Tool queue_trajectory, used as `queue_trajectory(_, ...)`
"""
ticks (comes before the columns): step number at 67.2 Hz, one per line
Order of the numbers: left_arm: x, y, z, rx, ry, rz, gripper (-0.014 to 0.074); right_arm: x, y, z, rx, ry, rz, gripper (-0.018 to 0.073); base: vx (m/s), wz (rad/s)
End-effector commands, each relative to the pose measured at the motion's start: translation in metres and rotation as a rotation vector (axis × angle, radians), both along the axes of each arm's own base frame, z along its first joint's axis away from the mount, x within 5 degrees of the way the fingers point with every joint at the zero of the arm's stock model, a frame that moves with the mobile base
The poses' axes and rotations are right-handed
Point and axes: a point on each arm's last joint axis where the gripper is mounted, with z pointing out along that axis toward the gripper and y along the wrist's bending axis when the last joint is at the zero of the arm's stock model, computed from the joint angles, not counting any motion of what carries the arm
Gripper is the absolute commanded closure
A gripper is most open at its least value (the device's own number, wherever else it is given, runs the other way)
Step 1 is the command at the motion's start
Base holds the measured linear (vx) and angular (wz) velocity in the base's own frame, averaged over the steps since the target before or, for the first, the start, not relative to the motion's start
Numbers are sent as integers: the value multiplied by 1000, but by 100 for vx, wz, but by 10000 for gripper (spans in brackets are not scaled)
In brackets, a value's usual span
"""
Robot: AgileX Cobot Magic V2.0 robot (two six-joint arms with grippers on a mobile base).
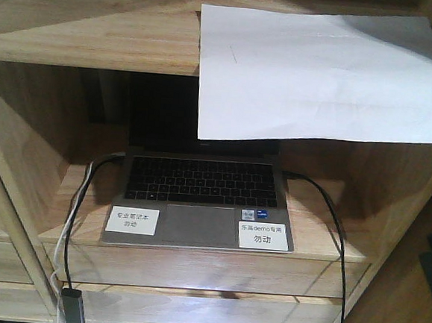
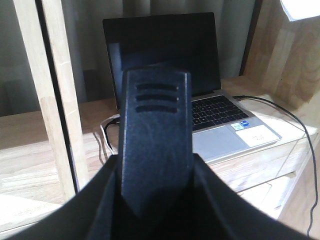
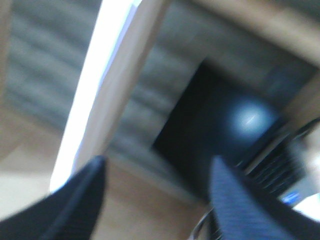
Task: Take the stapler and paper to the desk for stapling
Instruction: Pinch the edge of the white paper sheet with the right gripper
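Inspector: One shelving unit; paper at the upper shelf's right end, overhanging the front edge above the laptop. Stapler not made out.
Operator: Grippers?
Inspector: Right gripper spread, empty. Left gripper: cannot tell. Risk: pinching the limp overhang could crease it.

A silver-grey laptop sits open on a shelf of the light-wood shelving unit, its screen dark. On the palm rest, the left label and the right label — both white and printed — flank the touchpad. A black cable leaves the laptop's right side and drops past the shelf edge. At the left, black and white cables hang down to a small dark adapter.
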Motion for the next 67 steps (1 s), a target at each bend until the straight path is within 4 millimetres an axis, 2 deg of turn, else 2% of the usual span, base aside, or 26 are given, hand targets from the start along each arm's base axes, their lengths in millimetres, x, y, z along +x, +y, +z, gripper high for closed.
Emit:
queue_trajectory(1,1,-1,19,-53,-120,-9,603,7,7,21,39,-126,73,71,0,0)
queue_trajectory(20,1,-1,19,-52,-120,-9,603,36,17,46,61,-192,140,71,0,0)
queue_trajectory(67,1,-1,19,-52,-120,-9,603,108,32,75,91,-203,179,71,0,0)
